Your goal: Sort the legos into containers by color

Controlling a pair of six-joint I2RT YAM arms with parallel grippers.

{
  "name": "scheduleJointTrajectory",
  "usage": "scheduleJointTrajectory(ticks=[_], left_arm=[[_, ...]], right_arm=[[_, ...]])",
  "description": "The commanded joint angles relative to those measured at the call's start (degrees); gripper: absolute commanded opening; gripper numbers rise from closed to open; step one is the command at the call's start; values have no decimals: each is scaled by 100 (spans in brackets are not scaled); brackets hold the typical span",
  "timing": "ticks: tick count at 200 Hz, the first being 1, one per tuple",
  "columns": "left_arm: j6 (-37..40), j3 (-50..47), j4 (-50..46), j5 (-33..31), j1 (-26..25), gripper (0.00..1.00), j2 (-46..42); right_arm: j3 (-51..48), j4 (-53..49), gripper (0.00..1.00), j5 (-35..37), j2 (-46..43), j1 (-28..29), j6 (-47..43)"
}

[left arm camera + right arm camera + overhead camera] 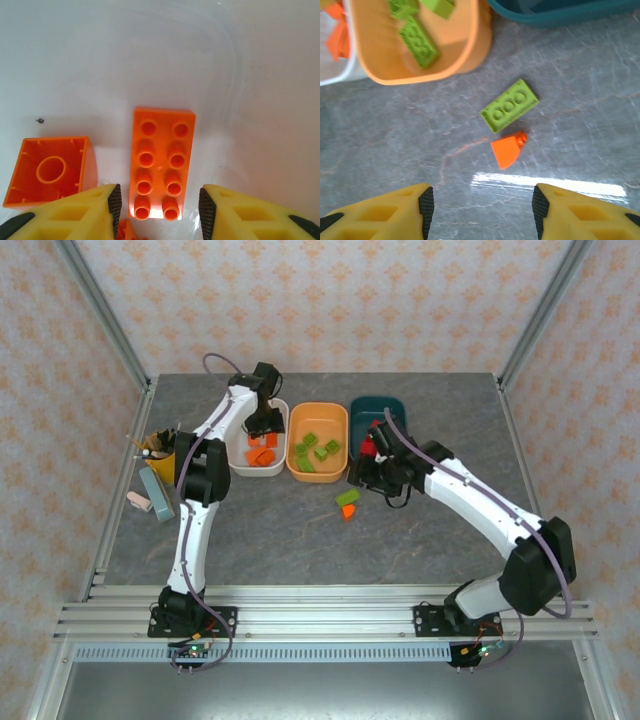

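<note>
Okay, we see the left gripper (160,202) down in the white tub (150,60), jaws parted either side of a flat orange brick (161,162), slim gaps both sides. The right gripper (481,205) hangs open and empty over the table (395,140) middle, where a lime brick (510,105) and an orange slope piece (507,152) lie near the orange tub (465,50).

clear: table (395,150) bare around green brick (509,105), orange brick (507,151) | obstacle: orange tub (470,55) rim near, possibly crowding
</note>
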Motion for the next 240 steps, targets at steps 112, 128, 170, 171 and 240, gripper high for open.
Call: scheduleJointTrajectory(ticks=[112,128,170,171,240], left_arm=[[-1086,-3196,1195,-904,-828,64,-4250],[-1304,-3949,1421,-894,-1031,64,-4846],[-1575,-5224,1424,-1006,-1342,64,-5961],[-1576,-5247,1423,-1007,-1346,64,-5985],[-1630,-5768,1248,-1087,-1389,64,-6750]], right_arm=[[1096,-462,62,1235,2308,179,2233],[1164,-423,63,1167,2479,166,2460],[1222,-237,63,945,2777,166,2888],[1223,-228,64,945,2783,161,2893],[1305,-78,64,900,3114,208,3131]])
